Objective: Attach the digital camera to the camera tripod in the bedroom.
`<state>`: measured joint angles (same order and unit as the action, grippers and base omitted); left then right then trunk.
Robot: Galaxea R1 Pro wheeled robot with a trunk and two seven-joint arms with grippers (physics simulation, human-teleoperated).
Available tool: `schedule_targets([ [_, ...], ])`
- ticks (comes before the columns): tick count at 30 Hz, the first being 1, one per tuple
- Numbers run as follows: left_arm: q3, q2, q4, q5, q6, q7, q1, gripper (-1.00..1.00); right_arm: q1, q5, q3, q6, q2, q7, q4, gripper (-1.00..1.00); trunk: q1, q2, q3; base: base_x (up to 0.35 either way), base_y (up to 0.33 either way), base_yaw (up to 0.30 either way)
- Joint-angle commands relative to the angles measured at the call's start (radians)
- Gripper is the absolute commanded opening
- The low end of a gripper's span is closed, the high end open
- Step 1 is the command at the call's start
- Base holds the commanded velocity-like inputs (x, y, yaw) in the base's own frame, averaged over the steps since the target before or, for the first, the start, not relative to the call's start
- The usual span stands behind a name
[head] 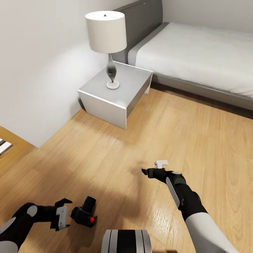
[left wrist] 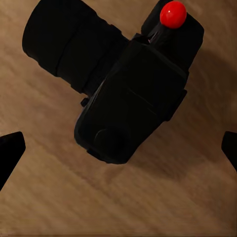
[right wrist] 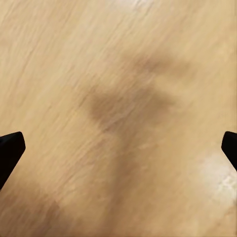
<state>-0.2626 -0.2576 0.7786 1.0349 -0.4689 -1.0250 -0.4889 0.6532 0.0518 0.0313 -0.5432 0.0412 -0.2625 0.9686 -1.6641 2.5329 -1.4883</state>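
The digital camera (head: 84, 212) lay on the light wood floor (head: 116, 158) of the bedroom, just in front of the robot's base, its lens barrel pointing away from the robot and its round red button (head: 92, 219) on the near end. The left tool (head: 63, 211) hung just beside the camera, released, its fingers spread wide; in the left wrist view the camera (left wrist: 116, 84) sat between the 2 dark fingertips (left wrist: 10, 150) at the frame's edges, not touching either. The right tool (head: 153, 168) hovered over bare floor well apart from the camera, also released, with its fingertips (right wrist: 10, 150) far apart above its own shadow. Farther off stood a grey bedside table (head: 116, 93) carrying a white-shaded lamp (head: 106, 38), next to the grey bed (head: 196, 56).
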Motion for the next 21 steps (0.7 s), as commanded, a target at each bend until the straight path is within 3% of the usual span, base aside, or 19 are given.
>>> schedule_targets([
  [1,-0.003,0.001,0.007,0.010,-0.003,-0.003,0.000,1.00,0.000,0.003,0.000,-0.006,0.000,0.000,0.001,1.00,0.000,0.000,-0.001,0.000,0.000,0.000],
  [11,-0.002,0.018,0.028,0.022,-0.002,-0.003,0.000,1.00,0.000,0.002,0.001,-0.005,0.000,0.000,0.001,1.00,0.000,0.000,-0.001,0.000,0.000,0.000],
  [21,-0.003,0.052,0.036,0.092,-0.002,-0.001,0.000,1.00,0.000,0.006,0.000,-0.007,-0.001,-0.003,-0.004,1.00,0.000,0.000,-0.001,0.000,0.000,0.000],
])
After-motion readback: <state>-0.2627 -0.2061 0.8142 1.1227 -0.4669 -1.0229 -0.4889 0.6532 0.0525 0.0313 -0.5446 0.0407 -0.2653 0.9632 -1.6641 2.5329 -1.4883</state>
